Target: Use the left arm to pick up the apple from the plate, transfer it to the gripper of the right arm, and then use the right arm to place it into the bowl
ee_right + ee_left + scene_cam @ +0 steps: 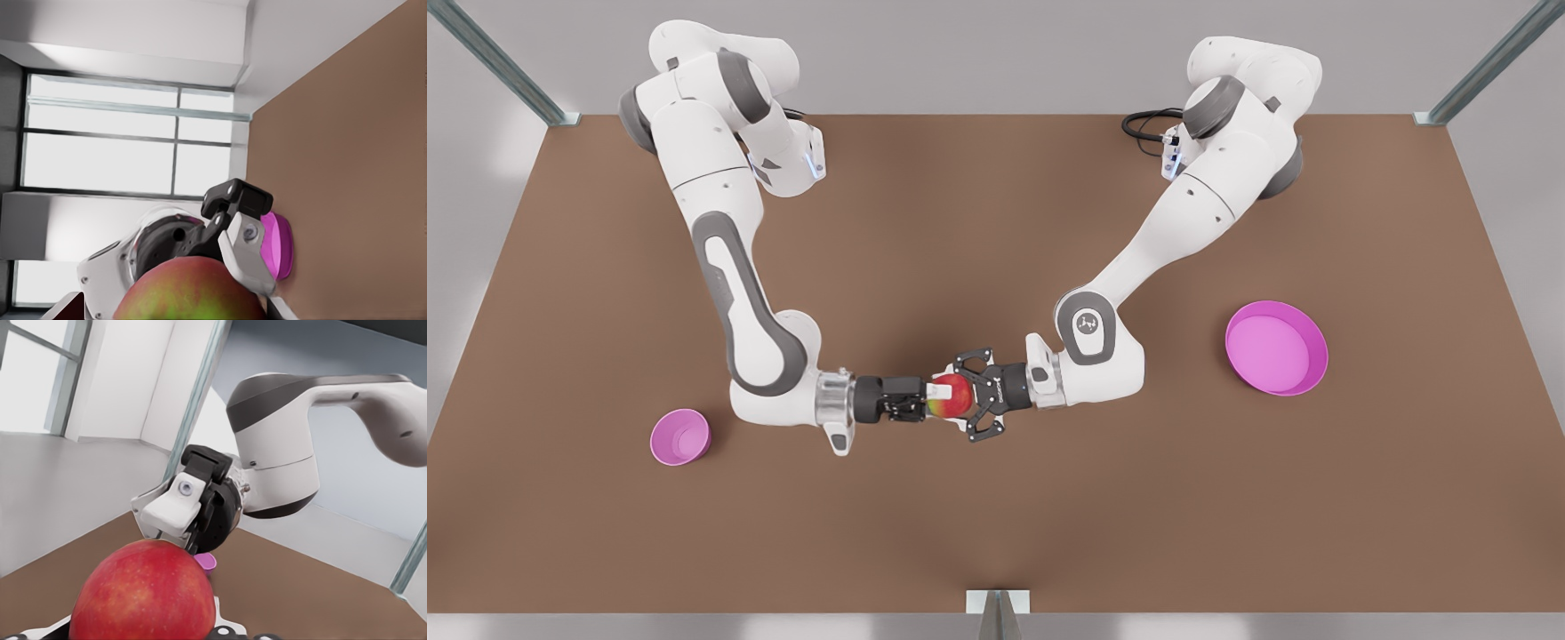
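Apple (951, 396), green side toward camera, clamped between left gripper (976, 397) fingers, right gripper (921, 398) fingers open around it.

Apple (143, 593) cut off by frame edge

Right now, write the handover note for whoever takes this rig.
Left gripper: shut on the apple, held above mid-table.
Right gripper: at the apple's other side, fingers open around it; not yet gripping.
Plate: empty, at the front view's right.
Bowl: empty, at the front view's left.
Done: apple lifted off the plate and brought to the handover.
Left: finish the transfer, left releases, right places the apple in the bowl.
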Robot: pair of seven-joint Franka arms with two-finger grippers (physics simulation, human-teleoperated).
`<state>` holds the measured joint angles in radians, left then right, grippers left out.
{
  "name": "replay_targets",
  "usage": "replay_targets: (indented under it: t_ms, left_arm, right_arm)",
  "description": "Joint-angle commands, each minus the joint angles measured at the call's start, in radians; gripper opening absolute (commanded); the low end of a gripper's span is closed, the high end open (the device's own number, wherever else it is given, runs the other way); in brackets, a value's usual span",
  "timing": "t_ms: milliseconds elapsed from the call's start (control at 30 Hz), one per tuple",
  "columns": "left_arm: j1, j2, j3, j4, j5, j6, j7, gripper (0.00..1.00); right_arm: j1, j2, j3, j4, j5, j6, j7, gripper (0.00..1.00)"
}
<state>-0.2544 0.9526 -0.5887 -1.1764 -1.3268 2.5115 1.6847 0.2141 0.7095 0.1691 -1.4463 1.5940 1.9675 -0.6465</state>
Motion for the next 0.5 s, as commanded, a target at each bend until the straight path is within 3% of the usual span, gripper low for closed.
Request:
replay_targets:
  t_ms: [0,367,400,467]
  left_arm:
    - [0.0,-0.001,0.0,0.0,0.001,-0.008,0.095,0.69]
    - [0.0,0.0,0.001,0.0,0.001,-0.008,0.102,0.69]
    - [0.0,0.003,0.001,0.0,0.001,-0.008,0.102,0.69]
    - [0.0,0.005,0.001,0.0,0.003,-0.008,0.105,0.69]
  right_arm:
    - [0.002,-0.002,0.001,-0.002,-0.003,0.005,0.119,1.0]
    - [0.016,-0.008,0.003,-0.016,-0.034,0.005,0.192,0.99]
    - [0.016,-0.01,0.003,-0.016,-0.034,0.005,0.192,0.81]
    - [0.016,-0.008,0.003,-0.014,-0.035,0.01,0.192,0.69]
